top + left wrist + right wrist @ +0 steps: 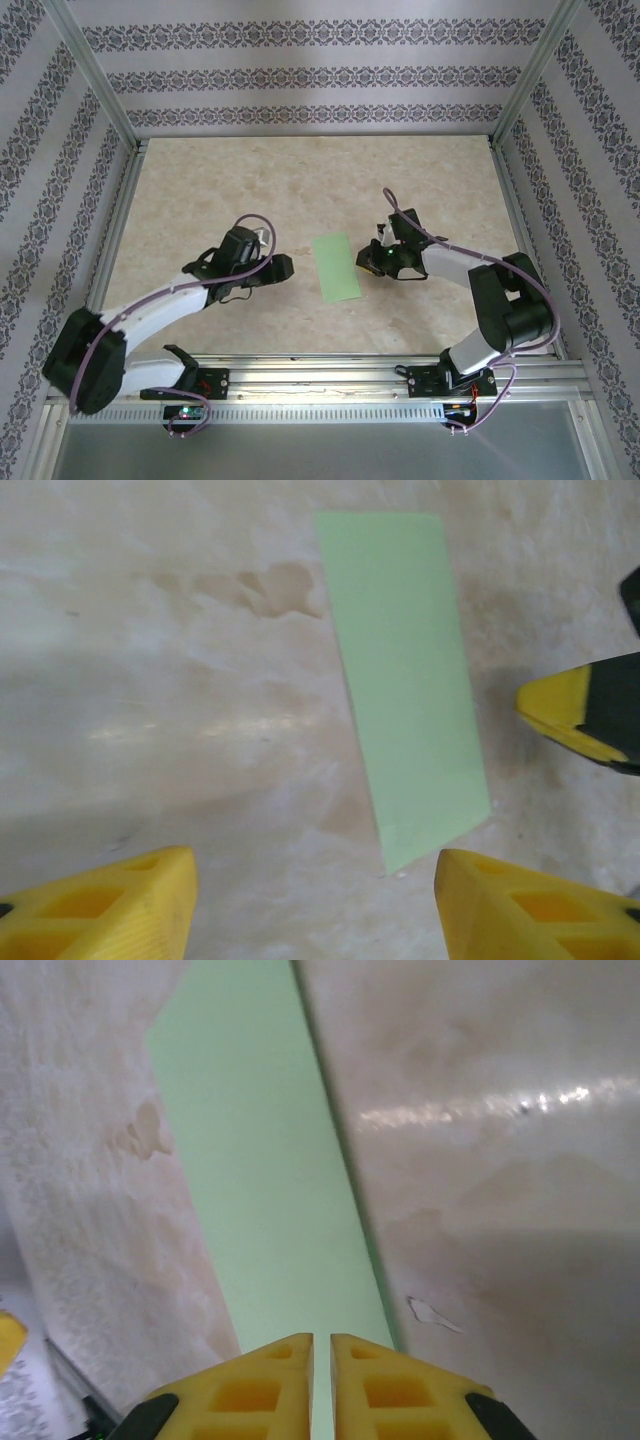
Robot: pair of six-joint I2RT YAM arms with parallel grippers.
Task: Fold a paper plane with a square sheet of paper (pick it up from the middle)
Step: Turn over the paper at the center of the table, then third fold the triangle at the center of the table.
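Observation:
The pale green sheet of paper (336,267) lies flat on the table as a narrow rectangle, between the two arms. My left gripper (284,266) hovers to its left, open, with nothing between the yellow fingers (120,905); the paper's near corner (405,850) lies just ahead of its right finger. My right gripper (368,258) stands at the paper's right side. In the right wrist view its fingertips (322,1340) are shut to a thin slit over the paper (260,1180). In the left wrist view one of the right gripper's fingertips (560,712) sits just clear of the paper's edge (410,680).
The marbled beige tabletop (300,180) is walled by patterned panels and an aluminium frame (310,137). A rail (320,370) with both arm bases runs along the near edge. Brownish stains (260,588) mark the surface beside the paper.

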